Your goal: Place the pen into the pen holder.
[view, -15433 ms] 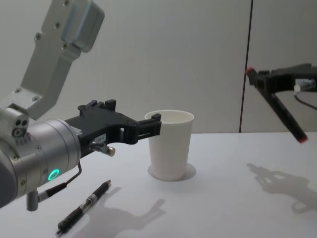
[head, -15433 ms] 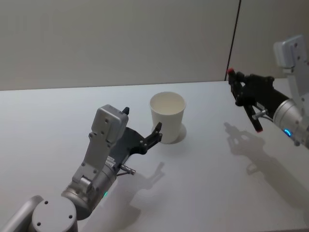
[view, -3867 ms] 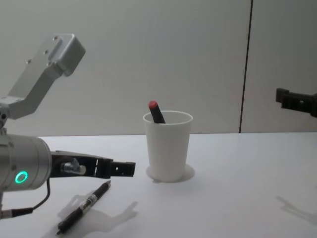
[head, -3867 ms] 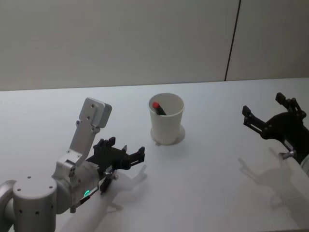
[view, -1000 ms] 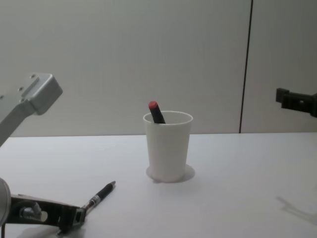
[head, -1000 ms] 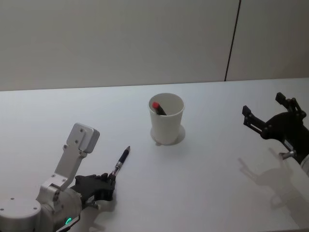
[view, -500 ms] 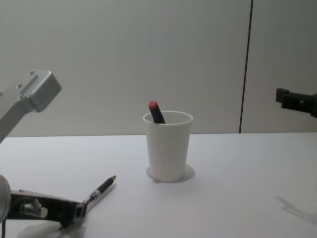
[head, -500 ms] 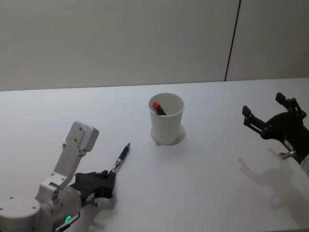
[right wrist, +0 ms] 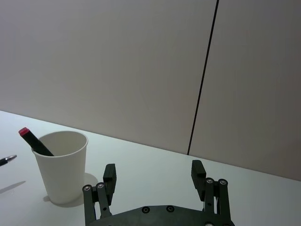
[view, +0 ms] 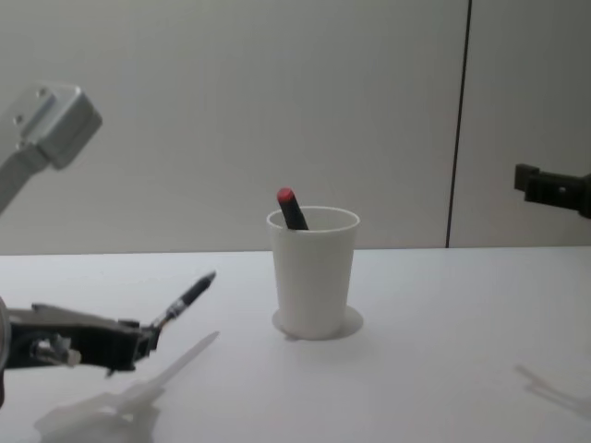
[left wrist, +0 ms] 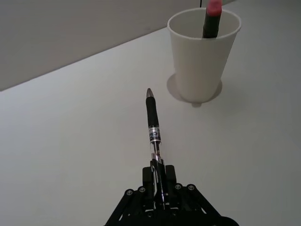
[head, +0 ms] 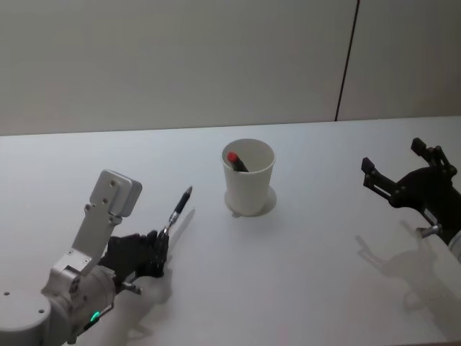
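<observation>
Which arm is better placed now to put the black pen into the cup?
Left: the left gripper holds the black pen near the pen holder; the right gripper is open and empty.

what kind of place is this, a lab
Most likely a robot test lab: a white table against a plain panelled wall, just a paper-cup pen holder, the left claw gripping a black pen, the right claw open off to the side.

Two pens in all: one black pen (head: 178,207), one red-capped pen (head: 235,161). One pen holder (head: 250,189), a white paper cup. Two grippers: one left gripper (head: 155,251), one right gripper (head: 391,156). One white table (head: 302,288). One dark vertical seam (head: 346,61) on the wall (head: 144,65) behind.
</observation>
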Robot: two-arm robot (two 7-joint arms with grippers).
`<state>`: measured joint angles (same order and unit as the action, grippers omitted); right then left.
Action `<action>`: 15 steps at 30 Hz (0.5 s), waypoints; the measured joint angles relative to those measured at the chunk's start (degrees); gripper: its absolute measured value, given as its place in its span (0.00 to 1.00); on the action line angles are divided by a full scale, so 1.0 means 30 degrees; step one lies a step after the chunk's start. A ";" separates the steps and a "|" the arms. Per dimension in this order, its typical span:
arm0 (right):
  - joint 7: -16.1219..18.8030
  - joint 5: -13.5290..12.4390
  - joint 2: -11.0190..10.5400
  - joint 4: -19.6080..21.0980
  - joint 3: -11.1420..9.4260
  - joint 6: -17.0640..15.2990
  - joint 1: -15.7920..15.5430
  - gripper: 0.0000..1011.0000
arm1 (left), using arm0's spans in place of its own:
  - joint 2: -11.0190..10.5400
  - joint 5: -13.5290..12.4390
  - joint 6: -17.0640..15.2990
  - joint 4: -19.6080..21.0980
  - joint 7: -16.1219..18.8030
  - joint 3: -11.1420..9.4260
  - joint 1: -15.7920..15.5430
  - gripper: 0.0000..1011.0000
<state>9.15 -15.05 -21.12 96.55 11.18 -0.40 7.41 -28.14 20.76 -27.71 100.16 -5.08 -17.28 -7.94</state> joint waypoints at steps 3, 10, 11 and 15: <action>0.0000 0.0000 0.0000 0.0001 0.0000 0.0000 0.0000 0.99 | -0.0129 -0.0239 0.0705 0.0059 -0.0130 0.0071 0.0041 0.17; -0.0001 0.0001 0.0000 0.0000 0.0000 0.0001 0.0000 0.99 | -0.0398 -0.0653 0.2696 0.0105 -0.0464 0.0255 0.0146 0.17; 0.0000 0.0001 0.0001 0.0001 0.0000 0.0000 0.0000 0.99 | -0.0420 -0.0683 0.2942 0.0106 -0.0507 0.0282 0.0153 0.17; 0.0000 0.0000 0.0000 0.0001 0.0000 0.0000 0.0000 0.99 | -0.0522 -0.0773 0.4197 0.0082 -0.0777 0.0388 0.0181 0.17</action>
<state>9.15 -15.05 -21.12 96.55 11.18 -0.40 7.41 -29.70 18.45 -15.12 100.40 -7.41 -16.12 -7.40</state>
